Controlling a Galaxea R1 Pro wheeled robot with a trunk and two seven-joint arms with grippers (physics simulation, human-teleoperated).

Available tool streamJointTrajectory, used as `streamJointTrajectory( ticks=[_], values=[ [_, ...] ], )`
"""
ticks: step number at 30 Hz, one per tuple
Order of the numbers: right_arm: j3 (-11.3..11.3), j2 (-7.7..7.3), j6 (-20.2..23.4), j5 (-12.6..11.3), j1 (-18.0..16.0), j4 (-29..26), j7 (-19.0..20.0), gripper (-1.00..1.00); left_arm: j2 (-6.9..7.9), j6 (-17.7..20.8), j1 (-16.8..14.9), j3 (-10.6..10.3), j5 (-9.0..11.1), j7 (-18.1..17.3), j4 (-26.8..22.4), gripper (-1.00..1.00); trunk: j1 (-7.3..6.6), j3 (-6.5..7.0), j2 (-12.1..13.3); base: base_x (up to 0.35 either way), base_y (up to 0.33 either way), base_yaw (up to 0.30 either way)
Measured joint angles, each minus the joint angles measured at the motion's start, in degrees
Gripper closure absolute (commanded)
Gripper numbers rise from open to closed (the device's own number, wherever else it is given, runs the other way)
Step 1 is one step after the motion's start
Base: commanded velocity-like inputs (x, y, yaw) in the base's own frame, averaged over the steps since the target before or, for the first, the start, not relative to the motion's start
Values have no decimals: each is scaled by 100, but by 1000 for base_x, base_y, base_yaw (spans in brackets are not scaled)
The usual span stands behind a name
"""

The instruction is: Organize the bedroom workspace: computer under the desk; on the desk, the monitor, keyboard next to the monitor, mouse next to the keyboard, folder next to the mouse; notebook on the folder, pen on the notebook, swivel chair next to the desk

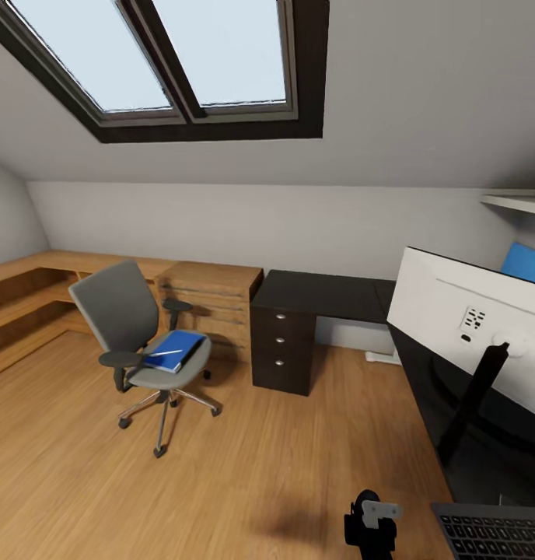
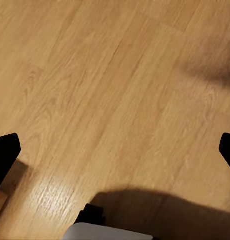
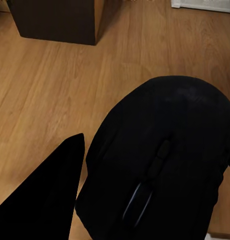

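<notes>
The right gripper [image 3: 89, 170], jaws clamped on the black mouse [image 3: 160, 160], hangs over the floor beside the tabletop [image 1: 423, 389] near the keyboard [image 1: 493, 533], where a loosened hold (left jaws apart, idle) would likely drop it short.

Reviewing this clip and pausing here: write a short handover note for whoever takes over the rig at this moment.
Right gripper: shut on the black mouse, carried above the wood floor.
Left gripper: open, empty, over bare floor.
Monitor and keyboard are on the desk.
Folder lies on the swivel chair seat with the pen on top; chair stands apart from the desk.
Left: set mouse beside keyboard, move folder, stack notebook and pen, bring chair over. Notebook and computer not located.
</notes>
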Motion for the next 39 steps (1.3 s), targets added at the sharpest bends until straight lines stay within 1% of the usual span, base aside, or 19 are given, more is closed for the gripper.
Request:
streamJointTrajectory(
  ticks=[6,19,25,39],
  values=[
    [-1,-9,-1,2,-2,-5,5,100,0,0,2,4,8,-7,0,-100,-134,108,241,116,0,-1],
    [8,-69,1,16,-2,-2,6,100,6,0,1,13,15,-19,0,-100,-421,342,762,324,0,0],
    [6,-41,-8,10,-1,5,8,100,0,0,1,22,15,-25,0,-100,-553,450,1003,333,0,0],
    [8,-35,-8,10,-2,6,6,100,-7,0,0,22,15,-25,0,-100,-861,702,1566,333,0,0]
  ],
)
